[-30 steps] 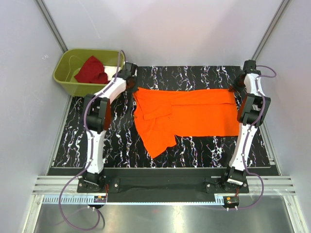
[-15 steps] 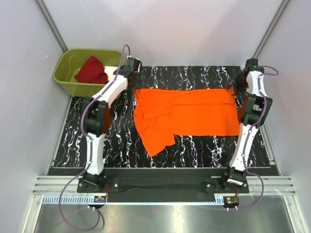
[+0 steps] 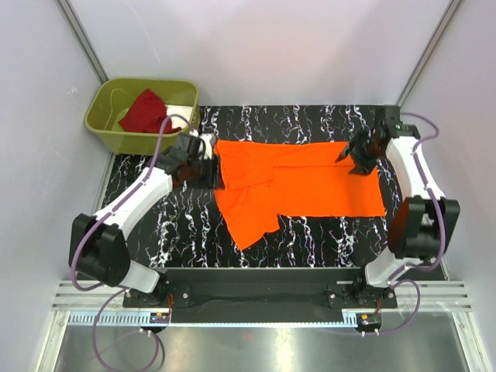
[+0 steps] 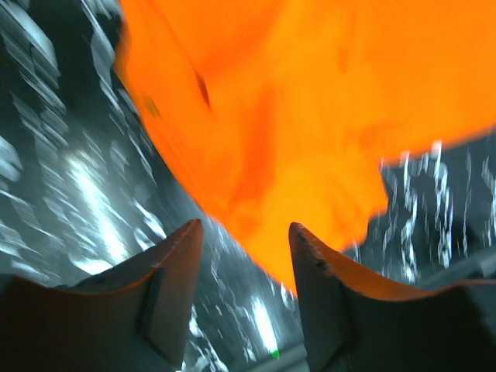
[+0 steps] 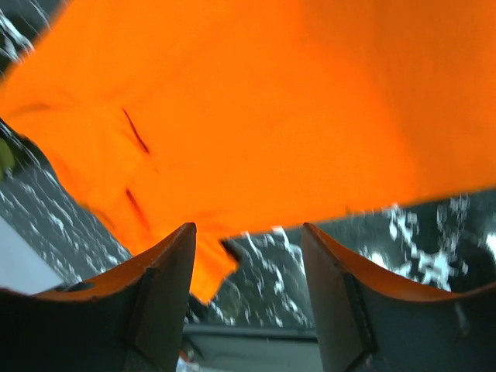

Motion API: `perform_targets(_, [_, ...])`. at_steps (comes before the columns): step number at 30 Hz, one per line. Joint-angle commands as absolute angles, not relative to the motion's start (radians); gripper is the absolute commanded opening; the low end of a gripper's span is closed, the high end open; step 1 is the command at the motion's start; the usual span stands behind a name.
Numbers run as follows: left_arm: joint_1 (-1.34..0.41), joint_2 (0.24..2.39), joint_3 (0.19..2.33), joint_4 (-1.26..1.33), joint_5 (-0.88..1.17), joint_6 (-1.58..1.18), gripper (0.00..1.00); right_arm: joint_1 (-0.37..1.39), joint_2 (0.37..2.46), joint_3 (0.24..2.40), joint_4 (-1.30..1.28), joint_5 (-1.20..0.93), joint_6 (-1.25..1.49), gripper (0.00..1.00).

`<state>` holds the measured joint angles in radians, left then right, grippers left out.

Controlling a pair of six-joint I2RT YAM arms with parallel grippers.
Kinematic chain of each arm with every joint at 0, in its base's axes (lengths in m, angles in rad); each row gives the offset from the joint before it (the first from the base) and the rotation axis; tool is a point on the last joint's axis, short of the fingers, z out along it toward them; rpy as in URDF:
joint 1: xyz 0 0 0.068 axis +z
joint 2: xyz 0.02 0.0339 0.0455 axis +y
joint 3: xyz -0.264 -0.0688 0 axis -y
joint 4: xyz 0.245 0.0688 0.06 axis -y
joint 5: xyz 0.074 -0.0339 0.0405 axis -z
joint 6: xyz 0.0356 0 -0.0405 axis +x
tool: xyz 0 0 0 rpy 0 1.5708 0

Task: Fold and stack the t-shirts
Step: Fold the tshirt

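The orange t-shirt [image 3: 310, 182] lies flat on the tabletop [image 3: 186, 225], long axis left to right, with the left gripper [image 4: 246, 227] and right gripper [image 5: 249, 229] open and empty above its opposite ends.

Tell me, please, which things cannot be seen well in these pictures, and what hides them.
- Top view: the left gripper covers the left edge of the orange shirt; whether they touch is unclear.
- Top view: the red shirt lies bunched in the bin; its own folds hide sleeves and collar.
- Left wrist view: blurred; the table pattern is smeared, and the frame's top edge cuts off the shirt.
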<state>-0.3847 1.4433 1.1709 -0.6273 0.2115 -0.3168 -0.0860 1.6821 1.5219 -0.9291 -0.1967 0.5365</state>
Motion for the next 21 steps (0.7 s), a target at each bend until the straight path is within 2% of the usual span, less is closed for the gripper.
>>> perform_targets(1, [-0.38,1.45,1.077,-0.572,0.431,-0.389,0.5,-0.106,1.609,1.356,-0.922,-0.337,0.543,0.63])
perform_targets(3, [-0.38,1.466,1.022,-0.536,0.503,-0.423,0.44,-0.106,1.554,1.287,-0.945,-0.338,0.516,0.62])
perform_targets(5, [-0.38,1.473,0.977,-0.514,0.515,-0.457,0.44,-0.106,1.508,1.253,-0.969,-0.328,0.479,0.62])
perform_targets(9, [-0.387,1.457,0.902,-0.463,0.46,-0.488,0.53,-0.107,1.476,1.241,-0.997,-0.308,0.443,0.62])
perform_targets(16, [-0.456,1.39,0.729,-0.305,0.405,-0.552,0.56,-0.109,1.431,1.221,-0.989,-0.318,0.462,0.63])
perform_targets(21, [-0.485,1.385,0.683,-0.233,0.341,-0.523,0.57,-0.109,1.413,1.204,-0.973,-0.339,0.502,0.63])
